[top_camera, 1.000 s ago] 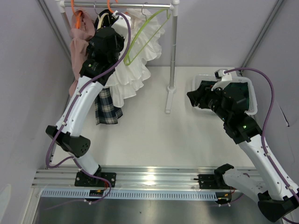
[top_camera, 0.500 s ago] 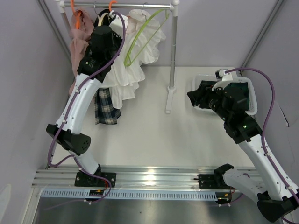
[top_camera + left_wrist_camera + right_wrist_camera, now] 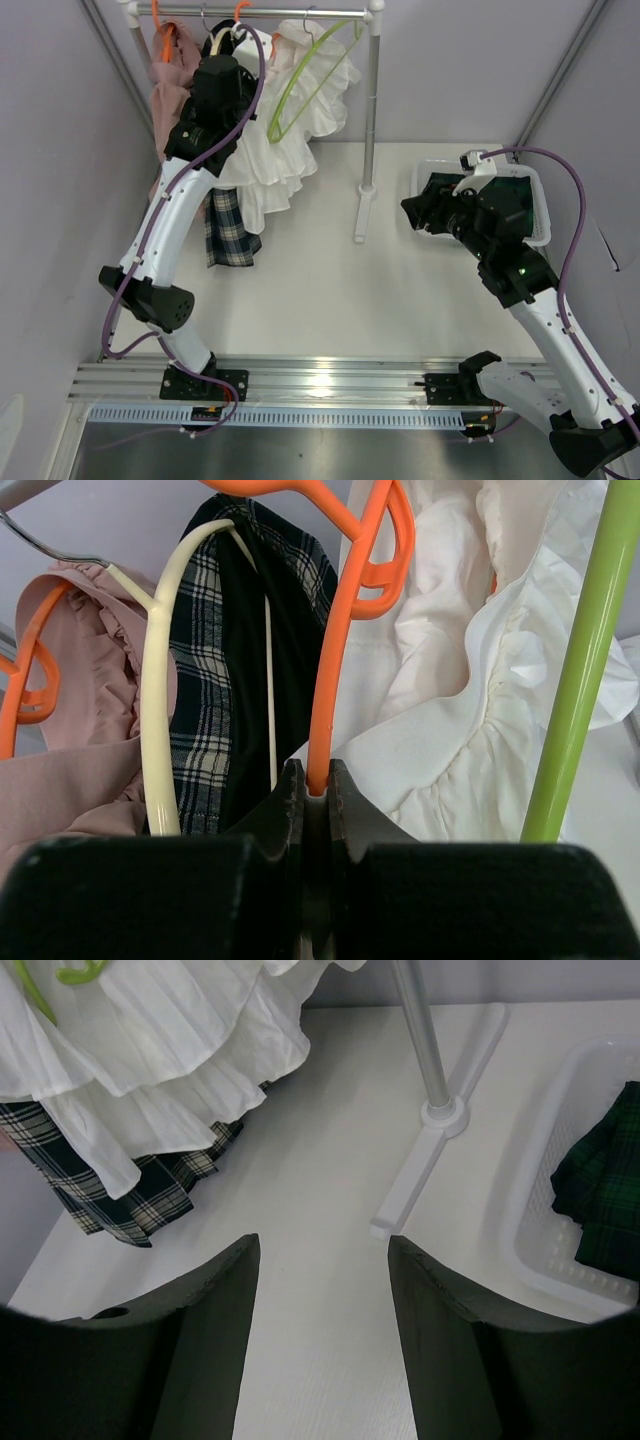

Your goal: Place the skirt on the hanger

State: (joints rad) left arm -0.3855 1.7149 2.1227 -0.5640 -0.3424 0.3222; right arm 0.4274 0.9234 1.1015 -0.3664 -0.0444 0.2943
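Where grey walls (image 3: 450, 60) box the white table (image 3: 330, 290), the left gripper (image 3: 314, 778) pinches the orange hanger (image 3: 335, 680) at eleven o'clock; the right gripper (image 3: 322, 1248) gapes.

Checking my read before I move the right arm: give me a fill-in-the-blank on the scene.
The left gripper is shut on a hanger coloured ____.
The right gripper stands ____, holding nothing.
The green plaid skirt lies in the white basket on the ____ arm's side.
Missing: orange; open; right.
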